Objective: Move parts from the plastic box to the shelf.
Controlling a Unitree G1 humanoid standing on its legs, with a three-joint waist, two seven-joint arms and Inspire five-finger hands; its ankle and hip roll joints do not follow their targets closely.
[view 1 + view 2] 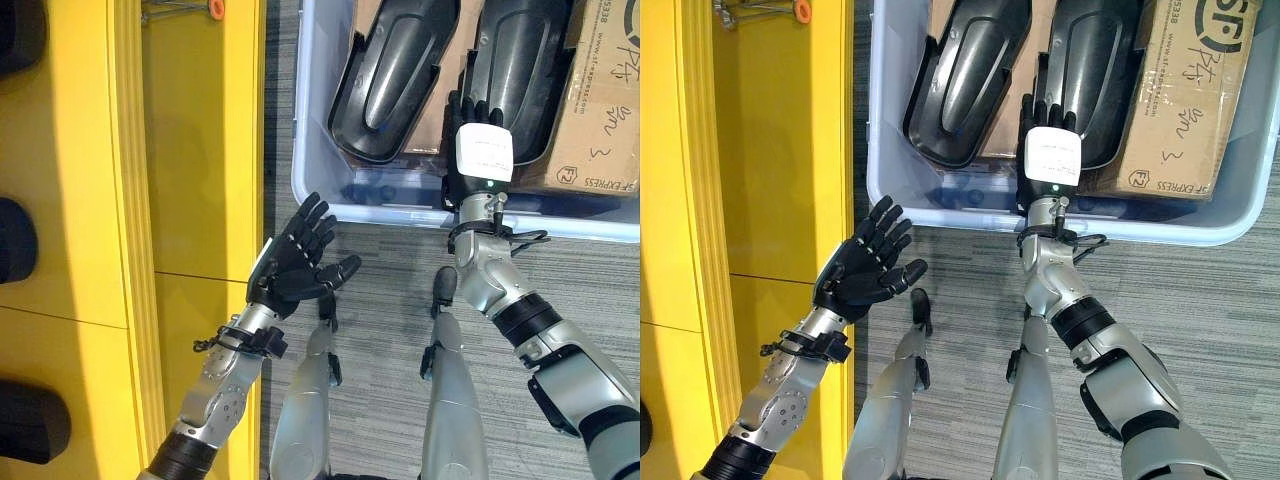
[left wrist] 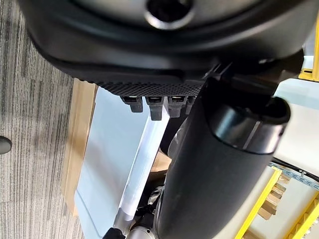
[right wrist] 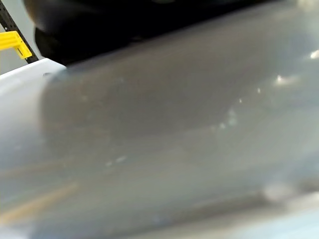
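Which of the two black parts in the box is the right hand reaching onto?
The right-hand black part, next to the cardboard box. The right hand lies over its near end, while the left black part sits apart, untouched.

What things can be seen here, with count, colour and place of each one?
Plastic box: one, pale blue, on the grey carpet.
Parts: two, black, long moulded shells, side by side inside the box.
Cardboard carton: one, brown, in the box beside the parts.
Shelf: one, yellow, on the robot's left.
Left hand: open, over the carpet between shelf and box.
Right hand: inside the box, at the near end of one part.
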